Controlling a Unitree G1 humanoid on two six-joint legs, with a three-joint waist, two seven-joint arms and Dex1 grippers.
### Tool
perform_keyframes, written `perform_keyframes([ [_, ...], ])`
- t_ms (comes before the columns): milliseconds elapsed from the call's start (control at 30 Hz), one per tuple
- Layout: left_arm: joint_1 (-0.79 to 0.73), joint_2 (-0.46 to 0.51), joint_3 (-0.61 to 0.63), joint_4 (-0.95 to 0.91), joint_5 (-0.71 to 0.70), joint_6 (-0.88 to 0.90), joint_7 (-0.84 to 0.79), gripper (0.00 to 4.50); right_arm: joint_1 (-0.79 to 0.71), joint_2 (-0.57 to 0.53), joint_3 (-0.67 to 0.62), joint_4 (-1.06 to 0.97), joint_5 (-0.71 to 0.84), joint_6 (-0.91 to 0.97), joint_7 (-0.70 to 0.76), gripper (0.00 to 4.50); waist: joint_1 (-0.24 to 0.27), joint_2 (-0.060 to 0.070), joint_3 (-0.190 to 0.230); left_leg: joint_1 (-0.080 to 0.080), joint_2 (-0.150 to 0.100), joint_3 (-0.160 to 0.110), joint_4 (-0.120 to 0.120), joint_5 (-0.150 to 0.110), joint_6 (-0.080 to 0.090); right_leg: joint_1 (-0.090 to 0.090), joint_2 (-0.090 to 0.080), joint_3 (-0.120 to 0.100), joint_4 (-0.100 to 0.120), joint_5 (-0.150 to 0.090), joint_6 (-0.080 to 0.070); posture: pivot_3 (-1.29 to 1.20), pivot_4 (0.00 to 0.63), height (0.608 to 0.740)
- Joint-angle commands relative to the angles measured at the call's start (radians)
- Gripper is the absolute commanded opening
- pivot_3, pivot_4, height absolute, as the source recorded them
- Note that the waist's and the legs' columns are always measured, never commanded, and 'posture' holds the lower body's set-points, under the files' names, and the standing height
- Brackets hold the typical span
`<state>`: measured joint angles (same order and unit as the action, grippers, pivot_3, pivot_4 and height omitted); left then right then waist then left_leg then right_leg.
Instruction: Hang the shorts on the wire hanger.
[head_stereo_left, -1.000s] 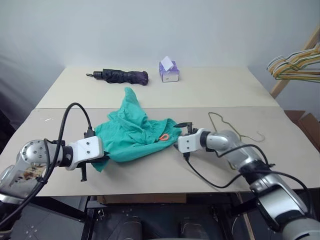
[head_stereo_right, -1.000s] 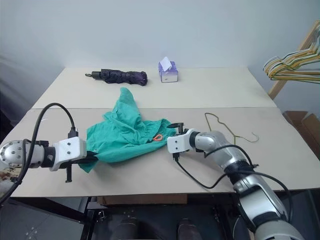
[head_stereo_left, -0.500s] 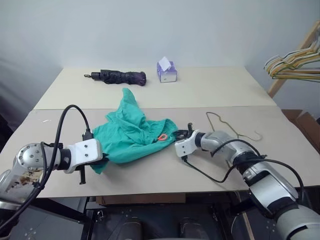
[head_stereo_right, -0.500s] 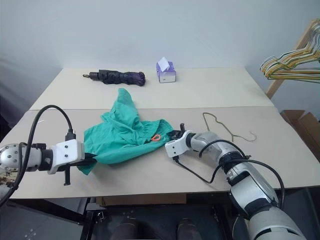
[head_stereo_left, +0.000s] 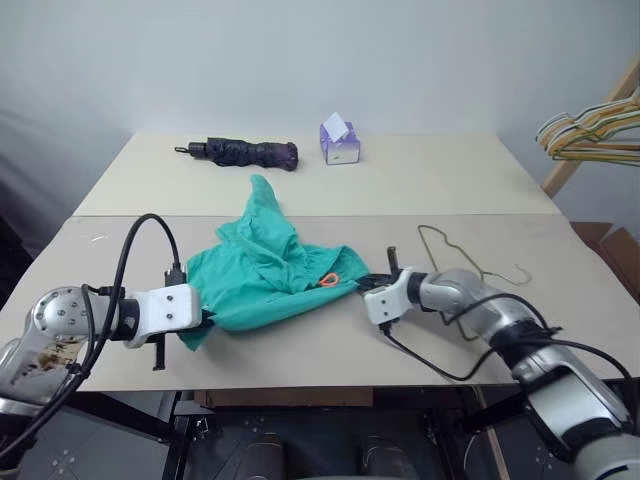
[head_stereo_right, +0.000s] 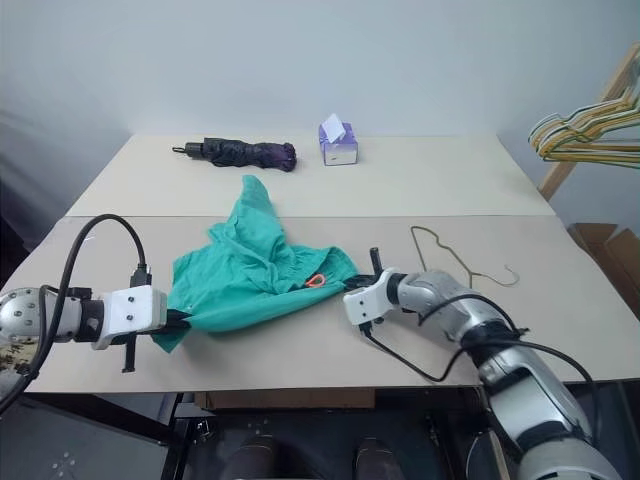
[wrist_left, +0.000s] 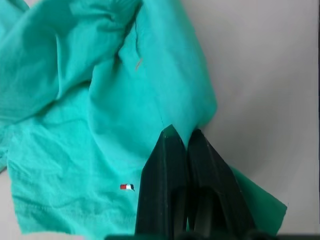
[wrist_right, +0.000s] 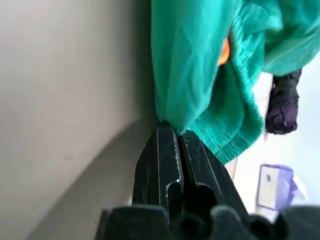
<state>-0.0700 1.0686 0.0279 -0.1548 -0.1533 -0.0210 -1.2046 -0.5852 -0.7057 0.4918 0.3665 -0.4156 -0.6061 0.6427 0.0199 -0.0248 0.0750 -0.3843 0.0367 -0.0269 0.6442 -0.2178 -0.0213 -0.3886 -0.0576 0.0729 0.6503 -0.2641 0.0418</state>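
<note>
Shorts (head_stereo_left: 268, 270) of teal-green fabric are spread crumpled on the near bench (head_stereo_left: 300, 345). One edge is pinched by the left gripper (wrist_left: 181, 139), its jaws pressed together on the cloth; the opposite edge, near the orange patch (head_stereo_left: 328, 279), is pinched by the right gripper (wrist_right: 172, 131) likewise. Just beside the right arm, the wire hanger (head_stereo_left: 455, 255) is laid flat.

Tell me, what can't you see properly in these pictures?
- Table under the shorts: covered by the cloth, head views.
- Bunch of hangers: cut off by the picture's edge, head views.
- Tiny flag mark on the shorts: can't be made out, head views.
</note>
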Motion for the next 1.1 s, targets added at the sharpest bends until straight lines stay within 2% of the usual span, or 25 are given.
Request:
perform_keyframes([
  [33, -0.065, -0.004, -0.013, 0.072, 0.012, -0.119, -0.039, 0.00, 0.065, -0.103, -0.073, -0.267, 0.264, 0.067, 0.202, 0.02, -0.006, 0.000, 0.000, 0.000, 0.000, 0.000, 0.000, 0.000, 0.000, 0.000, 0.000, 0.000, 0.000, 0.000, 0.000, 0.08, 0.021, 0.740],
  [133, -0.124, -0.022, -0.037, 0.116, -0.029, -0.138, -0.098, 0.00, 0.161, -0.248, -0.104, -0.498, 0.511, 0.245, 0.419, 0.02, -0.008, 0.000, 0.000, 0.001, 0.000, 0.000, 0.000, 0.000, 0.000, 0.001, 0.000, 0.000, 0.000, 0.000, 0.000, 0.05, 0.013, 0.740],
  [267, -0.172, -0.033, -0.069, 0.159, -0.075, -0.170, -0.207, 0.00, 0.171, -0.301, -0.143, -0.639, 0.681, 0.460, 0.535, 0.02, -0.024, 0.000, -0.002, 0.001, 0.001, 0.001, 0.001, 0.000, 0.000, 0.001, 0.000, 0.000, 0.000, 0.000, 0.000, 0.02, 0.008, 0.740],
  [400, -0.249, -0.081, -0.105, 0.232, -0.035, -0.202, -0.206, 0.00, 0.089, -0.216, -0.160, -0.613, 0.704, 0.562, 0.545, 0.02, -0.044, -0.001, -0.003, 0.003, 0.003, 0.002, 0.001, 0.000, 0.000, 0.002, 0.003, 0.000, 0.000, 0.000, 0.000, 0.00, 0.000, 0.740],
  [533, -0.450, -0.171, -0.121, 0.391, 0.023, -0.159, -0.121, 0.00, -0.090, -0.092, -0.156, -0.415, 0.612, 0.590, 0.516, 0.02, -0.045, -0.001, -0.004, 0.001, 0.003, 0.001, 0.002, 0.000, 0.000, 0.001, 0.004, 0.000, 0.001, 0.001, 0.000, 0.00, 0.000, 0.740],
  [700, -0.857, -0.282, -0.147, 0.810, 0.222, -0.194, 0.188, 0.00, -0.436, 0.091, -0.131, 0.120, 0.348, 0.471, 0.268, 0.02, -0.043, -0.002, -0.004, -0.001, 0.002, -0.001, 0.004, 0.000, 0.000, -0.001, 0.003, -0.001, 0.001, 0.002, 0.000, 0.02, 0.000, 0.740],
  [800, -1.155, -0.358, -0.179, 1.120, 0.393, -0.135, 0.664, 0.00, -0.702, 0.202, -0.109, 0.514, 0.170, 0.446, -0.105, 0.02, -0.045, -0.002, -0.004, -0.003, -0.002, -0.002, 0.003, 0.001, -0.001, -0.005, 0.000, -0.001, 0.005, 0.002, 0.001, 0.04, 0.000, 0.740],
  [867, -1.322, -0.393, -0.182, 1.282, 0.452, -0.098, 0.946, 0.00, -0.846, 0.253, -0.107, 0.712, 0.093, 0.433, -0.355, 0.02, -0.046, -0.002, -0.004, -0.013, -0.003, -0.002, 0.002, 0.004, -0.006, -0.018, -0.003, 0.000, 0.011, 0.002, 0.001, 0.04, 0.000, 0.740],
  [967, -1.465, -0.415, -0.174, 1.404, 0.487, -0.097, 1.205, 0.00, -0.968, 0.295, -0.144, 0.864, 0.058, 0.396, -0.653, 0.02, -0.046, -0.003, -0.004, -0.031, -0.003, -0.003, 0.000, 0.014, -0.023, -0.040, -0.003, 0.000, 0.020, 0.003, 0.000, 0.05, 0.000, 0.740],
  [1033, -1.531, -0.419, -0.170, 1.435, 0.504, -0.130, 1.341, 0.00, -1.022, 0.302, -0.181, 0.906, 0.059, 0.360, -0.820, 0.02, -0.045, -0.003, -0.004, -0.035, -0.003, -0.001, -0.004, 0.014, -0.024, -0.046, -0.004, 0.000, 0.020, 0.003, 0.000, 0.05, 0.000, 0.740],
  [1100, -1.577, -0.419, -0.169, 1.444, 0.519, -0.185, 1.439, 0.00, -1.048, 0.295, -0.204, 0.921, 0.058, 0.304, -0.924, 0.02, -0.044, -0.003, -0.004, -0.041, -0.003, -0.001, -0.004, 0.014, -0.023, -0.053, -0.004, 0.000, 0.021, 0.003, 0.000, 0.05, 0.000, 0.740],
])
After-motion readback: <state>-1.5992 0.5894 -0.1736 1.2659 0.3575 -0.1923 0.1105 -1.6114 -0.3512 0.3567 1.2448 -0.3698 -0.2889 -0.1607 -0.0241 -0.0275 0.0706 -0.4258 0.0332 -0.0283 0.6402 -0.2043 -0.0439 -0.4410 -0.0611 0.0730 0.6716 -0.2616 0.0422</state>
